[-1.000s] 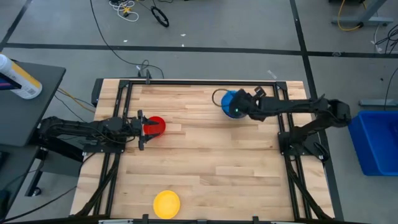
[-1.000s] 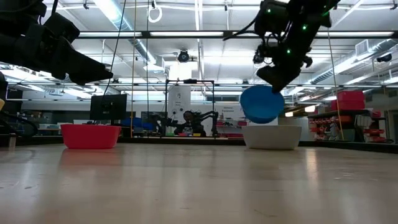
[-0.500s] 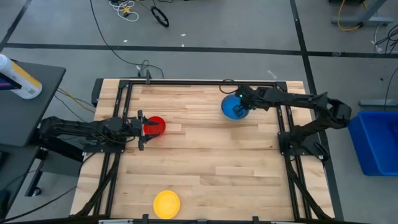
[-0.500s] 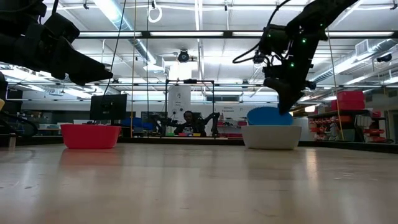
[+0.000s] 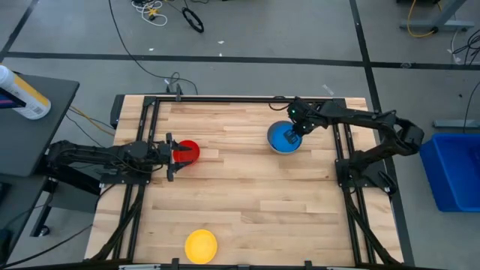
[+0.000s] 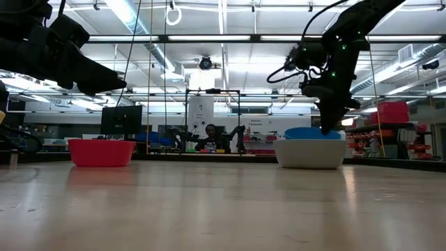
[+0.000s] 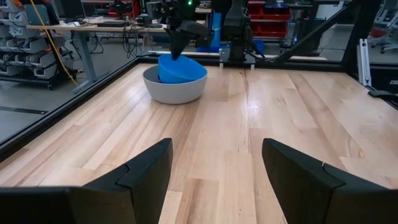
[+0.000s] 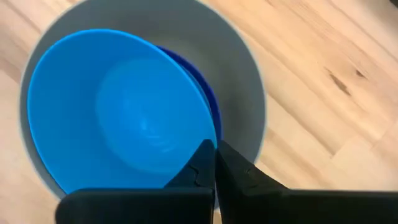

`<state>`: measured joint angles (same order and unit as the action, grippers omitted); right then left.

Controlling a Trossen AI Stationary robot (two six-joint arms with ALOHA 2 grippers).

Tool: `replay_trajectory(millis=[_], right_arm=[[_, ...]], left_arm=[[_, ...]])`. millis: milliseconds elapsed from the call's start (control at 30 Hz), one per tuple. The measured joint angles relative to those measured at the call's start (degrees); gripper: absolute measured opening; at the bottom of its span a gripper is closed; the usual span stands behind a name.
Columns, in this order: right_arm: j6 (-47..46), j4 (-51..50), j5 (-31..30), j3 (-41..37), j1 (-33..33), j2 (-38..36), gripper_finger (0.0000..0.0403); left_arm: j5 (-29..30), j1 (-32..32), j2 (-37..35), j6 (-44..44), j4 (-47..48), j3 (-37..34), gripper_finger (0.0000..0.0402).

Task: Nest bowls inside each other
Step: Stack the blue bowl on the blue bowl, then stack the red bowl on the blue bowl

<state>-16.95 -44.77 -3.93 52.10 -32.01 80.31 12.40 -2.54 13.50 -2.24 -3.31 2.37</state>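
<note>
- The left gripper (image 5: pixel 171 154) waits at the left edge of the table (image 5: pixel 247 195), above the red bowl (image 5: pixel 186 151); its two fingers (image 7: pixel 130 180) stand wide apart with nothing between them.
- The red bowl sits upright on the wood, well to the left of the grey bowl (image 5: pixel 286 147).
- The yellow bowl (image 5: pixel 201 245) lies alone at the table's near edge, far from the grey bowl and nearer the left side.
- The grey bowl stands toward the right side of the table's far half, with a dark blue bowl (image 8: pixel 205 87) inside it and the light blue bowl (image 5: pixel 283 136) tilted on top of that.
- The right gripper (image 5: pixel 295 129) is at the light blue bowl's right rim, its jaws pinched together on that rim.
</note>
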Motion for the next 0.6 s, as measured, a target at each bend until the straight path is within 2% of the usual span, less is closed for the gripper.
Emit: replay_trajectory(millis=[200, 533, 600], right_arm=[[-0.7, 0.4, -0.5, 0.0, 0.0, 0.0, 0.0016], [1.4, 0.6, -0.4, 0.0, 0.0, 0.0, 0.0142], [1.9, 2.2, -1.9, 0.0, 0.2, 0.0, 0.0163]], left_arm=[[0.0, 0.0, 0.0, 0.0, 0.0, 0.0, 0.0256], [0.0, 0.0, 0.0, 0.0, 0.0, 0.0, 0.0256], [0.0, 0.0, 0.0, 0.0, 0.0, 0.0, 0.0256]])
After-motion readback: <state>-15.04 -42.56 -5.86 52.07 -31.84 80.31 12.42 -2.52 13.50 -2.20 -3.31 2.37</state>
